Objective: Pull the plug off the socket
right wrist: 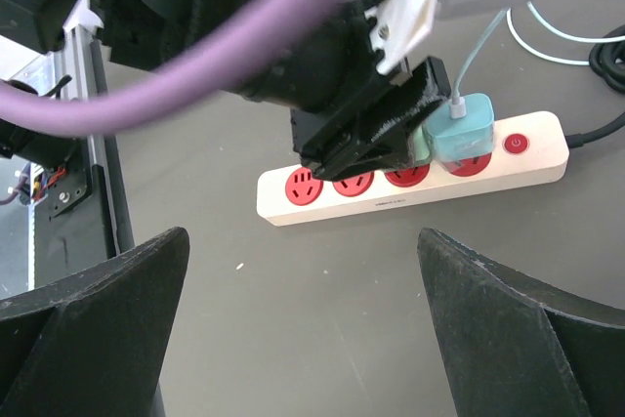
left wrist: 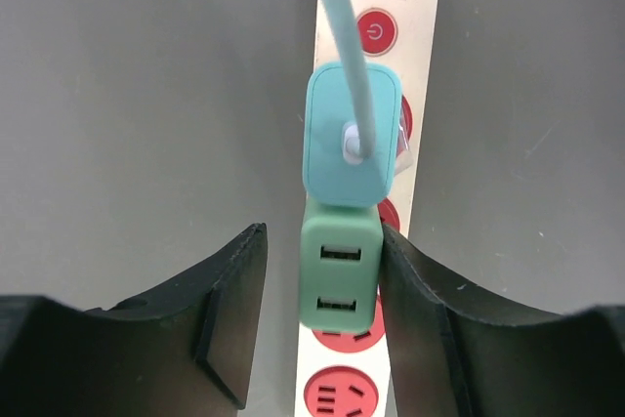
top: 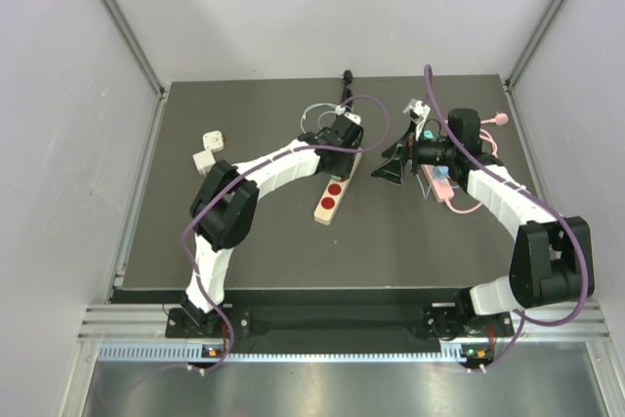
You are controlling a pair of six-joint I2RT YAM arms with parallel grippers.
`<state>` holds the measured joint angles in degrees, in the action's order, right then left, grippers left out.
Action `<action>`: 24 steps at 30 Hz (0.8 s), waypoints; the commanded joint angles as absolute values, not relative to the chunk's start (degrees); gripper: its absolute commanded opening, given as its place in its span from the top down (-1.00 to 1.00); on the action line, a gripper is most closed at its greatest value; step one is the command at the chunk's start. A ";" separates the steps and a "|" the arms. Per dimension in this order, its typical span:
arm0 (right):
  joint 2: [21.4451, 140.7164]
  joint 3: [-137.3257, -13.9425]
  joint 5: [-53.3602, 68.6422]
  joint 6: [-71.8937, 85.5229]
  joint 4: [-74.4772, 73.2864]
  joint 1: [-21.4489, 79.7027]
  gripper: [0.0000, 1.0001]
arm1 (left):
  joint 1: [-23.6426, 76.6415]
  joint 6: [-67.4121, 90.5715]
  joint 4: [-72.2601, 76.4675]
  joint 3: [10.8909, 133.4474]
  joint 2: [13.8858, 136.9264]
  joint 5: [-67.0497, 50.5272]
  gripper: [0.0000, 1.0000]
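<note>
Plug removal is sitting at the grasping stage, by my reading. The green USB charger (left wrist: 339, 275) is standing in a socket near the middle of the cream power strip (left wrist: 422, 36). It is pressing up against an aqua charger (left wrist: 352, 139) in the next socket toward the strip's red switch (left wrist: 376, 31).

The left fingers (left wrist: 229, 310) are straddling the green charger, partly spread. One appears to be touching its side while the other is standing off with a clear gap, so nothing is being pinched yet. The right fingers (right wrist: 98, 339) are hanging wide apart off one long side of the strip, holding nothing.

Doing this well is calling for both pads landing flat on the charger's two sides, low toward the strip's face and clear of the aqua charger. The pull should then be going straight out along the pins, without rocking. Whether the strip is fixed to the tabletop (top: 273, 251) is unclear. If it is loose, it is likely going to lift with the charger, so bracing its free end would help.
</note>
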<state>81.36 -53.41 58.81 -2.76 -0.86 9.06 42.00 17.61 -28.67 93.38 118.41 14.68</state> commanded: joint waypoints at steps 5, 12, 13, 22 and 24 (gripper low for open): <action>79.37 -55.63 60.56 -2.64 1.67 8.00 -0.99 | 42.10 17.05 -29.88 97.56 120.32 16.35 0.00; 79.54 -55.55 60.64 -2.55 1.84 7.91 -1.00 | 42.10 17.23 -29.80 98.26 120.24 16.35 0.60; 79.63 -55.46 60.64 -2.46 1.85 8.00 -0.99 | 42.19 17.31 -29.79 98.09 119.97 16.35 0.97; 83.31 -54.40 60.03 2.46 4.66 9.31 -1.00 | 40.43 25.83 -18.04 84.59 107.33 13.19 1.00; 84.63 -54.14 58.80 4.21 5.27 9.75 -0.99 | 39.29 29.86 -13.04 81.23 103.28 11.26 1.00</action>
